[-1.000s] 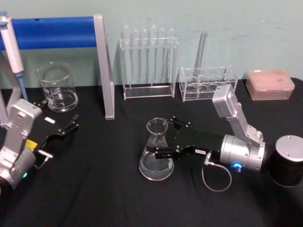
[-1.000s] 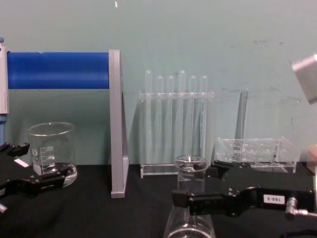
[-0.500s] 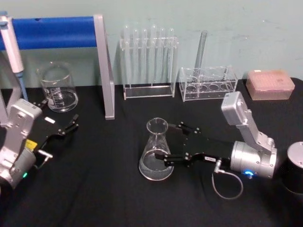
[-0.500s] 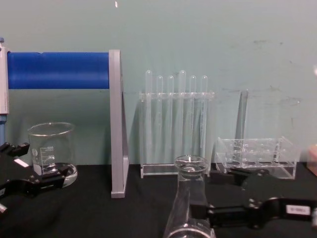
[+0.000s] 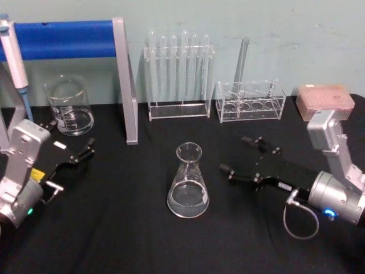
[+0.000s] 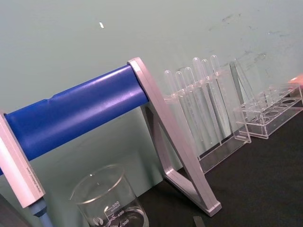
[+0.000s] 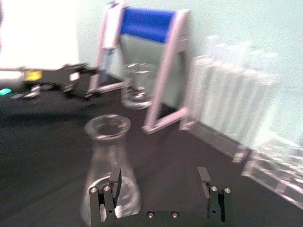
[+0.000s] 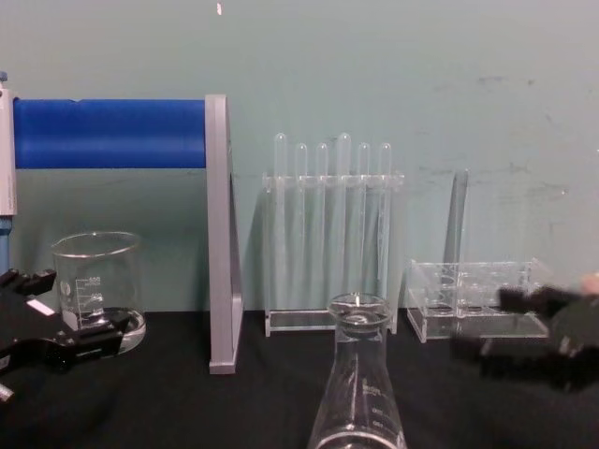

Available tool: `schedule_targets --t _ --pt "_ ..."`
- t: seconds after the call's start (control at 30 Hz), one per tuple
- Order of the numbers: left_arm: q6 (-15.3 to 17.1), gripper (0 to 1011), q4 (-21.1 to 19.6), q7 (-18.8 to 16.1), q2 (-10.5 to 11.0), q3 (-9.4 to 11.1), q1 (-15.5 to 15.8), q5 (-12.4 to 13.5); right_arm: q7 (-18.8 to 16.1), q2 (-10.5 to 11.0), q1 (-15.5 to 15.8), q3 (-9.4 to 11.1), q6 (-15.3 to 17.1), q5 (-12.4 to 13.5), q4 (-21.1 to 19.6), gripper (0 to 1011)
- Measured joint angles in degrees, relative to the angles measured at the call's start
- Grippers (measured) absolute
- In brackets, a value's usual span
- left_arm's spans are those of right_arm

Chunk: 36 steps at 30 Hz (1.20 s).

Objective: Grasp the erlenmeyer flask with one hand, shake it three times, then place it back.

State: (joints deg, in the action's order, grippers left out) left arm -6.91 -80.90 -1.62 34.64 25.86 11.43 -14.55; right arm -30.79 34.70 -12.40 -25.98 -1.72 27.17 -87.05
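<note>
Head view: one erlenmeyer flask (image 5: 188,182) upright near the middle of the black counter (image 5: 125,240), untouched. To its right, apart from it, right gripper (image 5: 246,155) with fingers spread, holding nothing. Left gripper (image 5: 76,155) parked near the left edge, also spread and empty. Along the back edge: one beaker (image 5: 69,106), one blue-barred stand (image 5: 74,40), one rack of six test tubes (image 5: 178,74), one low clear rack (image 5: 250,100) with a single tube, one pink box (image 5: 322,101).

Left wrist view: beaker (image 6: 110,201), blue bar (image 6: 75,113), tube rack (image 6: 203,109).

Right wrist view: flask (image 7: 110,170) just beyond one finger (image 7: 115,182), both fingers wide apart.

Chest view: flask (image 8: 359,383) front centre, right gripper (image 8: 524,339) blurred at the right, clear of it.
</note>
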Motion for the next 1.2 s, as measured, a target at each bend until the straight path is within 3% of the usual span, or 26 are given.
schedule_targets --t 0.07,0.1,0.23,0.53,0.7,0.93,1.2 --pt "0.0 1001 0.0 0.0 0.0 0.0 0.0 0.0 3.8 -0.8 1.6 2.4 0.0 0.2 -1.1 1003" --pt "0.0 1001 0.0 0.0 0.0 0.0 0.0 0.0 3.8 -0.8 1.6 2.4 0.0 0.2 -1.1 1003" --pt "0.0 1001 0.0 0.0 0.0 0.0 0.0 0.0 9.8 -3.4 2.8 5.4 -0.1 0.2 -1.5 1003" --pt "0.0 1001 0.0 0.0 0.0 0.0 0.0 0.0 17.0 -9.1 -0.3 6.5 4.2 -2.3 3.3 1003" --pt "0.0 1001 0.0 0.0 0.0 0.0 0.0 0.0 17.4 -11.7 -3.2 5.4 5.6 -4.2 7.9 1003" --pt "0.0 1001 0.0 0.0 0.0 0.0 0.0 0.0 16.7 -13.7 -5.2 4.7 6.6 -5.5 11.5 1003" --pt "0.0 1001 0.0 0.0 0.0 0.0 0.0 0.0 16.3 -14.2 -5.7 4.8 7.1 -6.1 12.2 1003"
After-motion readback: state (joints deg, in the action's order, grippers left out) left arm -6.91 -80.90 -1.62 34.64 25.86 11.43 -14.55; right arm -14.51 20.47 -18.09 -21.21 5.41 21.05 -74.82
